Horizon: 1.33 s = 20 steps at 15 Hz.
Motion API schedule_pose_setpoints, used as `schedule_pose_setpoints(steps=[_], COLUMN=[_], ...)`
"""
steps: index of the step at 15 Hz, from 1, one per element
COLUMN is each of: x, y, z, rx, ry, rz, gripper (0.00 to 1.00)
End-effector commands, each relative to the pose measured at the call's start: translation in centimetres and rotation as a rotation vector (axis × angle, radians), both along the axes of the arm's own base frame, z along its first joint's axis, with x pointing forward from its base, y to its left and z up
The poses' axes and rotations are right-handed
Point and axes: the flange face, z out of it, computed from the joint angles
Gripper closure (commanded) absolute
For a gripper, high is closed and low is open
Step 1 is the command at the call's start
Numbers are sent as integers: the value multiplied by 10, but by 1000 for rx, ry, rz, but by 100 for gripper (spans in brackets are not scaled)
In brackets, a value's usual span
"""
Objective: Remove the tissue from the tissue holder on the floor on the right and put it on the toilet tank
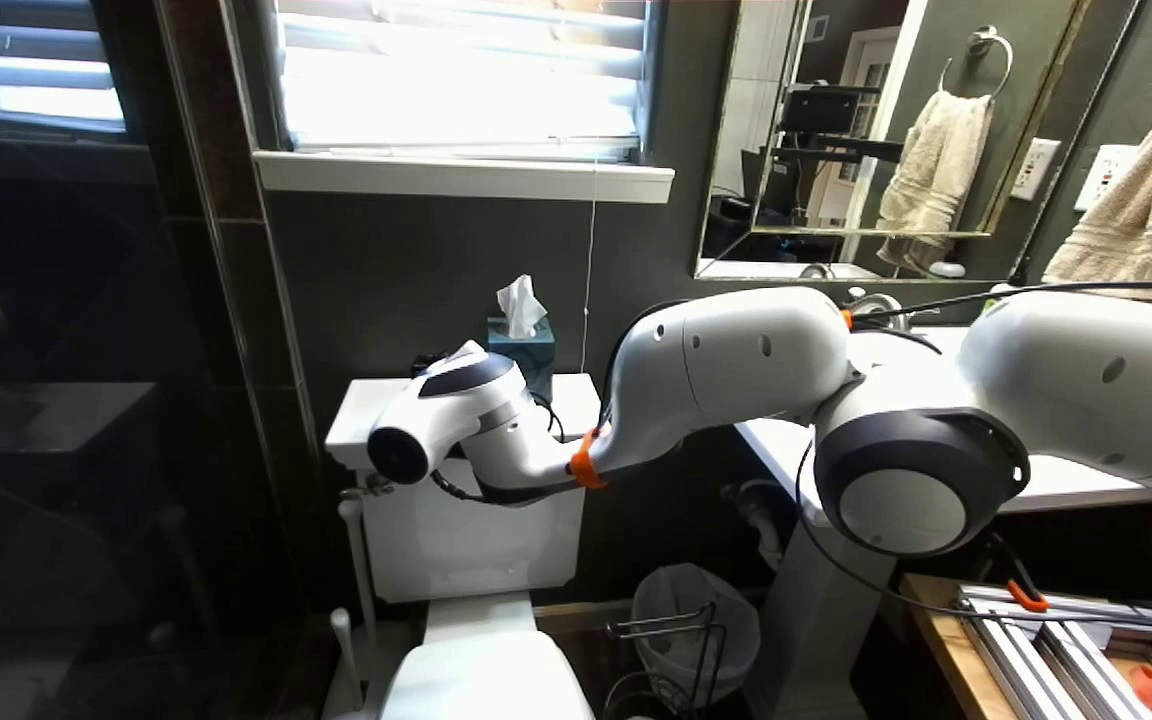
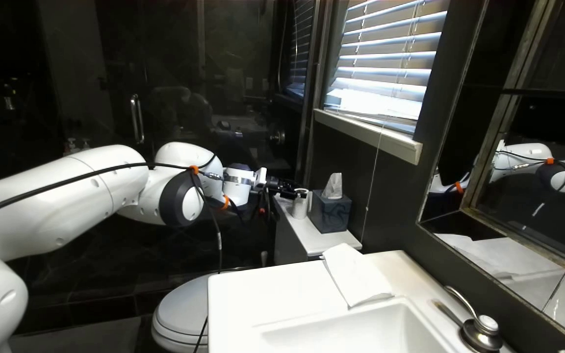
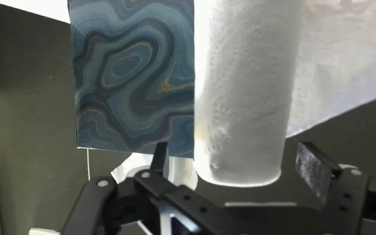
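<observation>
The tissue, a white paper roll (image 2: 300, 206), stands upright on the lid of the toilet tank (image 2: 321, 239) beside the teal box. In the wrist view the roll (image 3: 243, 98) fills the middle, with what looks like a loose sheet at its right. My gripper (image 3: 235, 160) is open, one finger on each side of the roll's end, with a gap on both sides. In an exterior view the gripper (image 2: 298, 192) is level with the roll's top. The tank (image 1: 476, 530) also shows in an exterior view, where the arm hides roll and fingers. The dark wire holder (image 1: 701, 640) is on the floor, partly cut off.
A dark teal tissue box (image 2: 330, 213) with a sheet poking out stands close beside the roll; it also shows in the wrist view (image 3: 132, 81). The wall and window sill (image 2: 368, 135) are behind. A white sink (image 2: 272, 294) with paper (image 2: 356, 274) adjoins. A bin (image 1: 671, 590) stands behind the holder.
</observation>
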Motion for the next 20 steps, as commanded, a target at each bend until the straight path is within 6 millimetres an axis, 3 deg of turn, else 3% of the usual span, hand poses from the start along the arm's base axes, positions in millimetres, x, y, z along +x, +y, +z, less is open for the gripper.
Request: schedule_pose_setpoints(steps=[1,5,9,16,20], x=[15,27,19,-32,-66], y=[24,56,60,77,99], z=[17,42,62,44,78], rx=[-17,80,144,296,380], ry=[27,163,249,362,378], rz=[89,264,438,791,1036], gripper=[0,0,0,0,0])
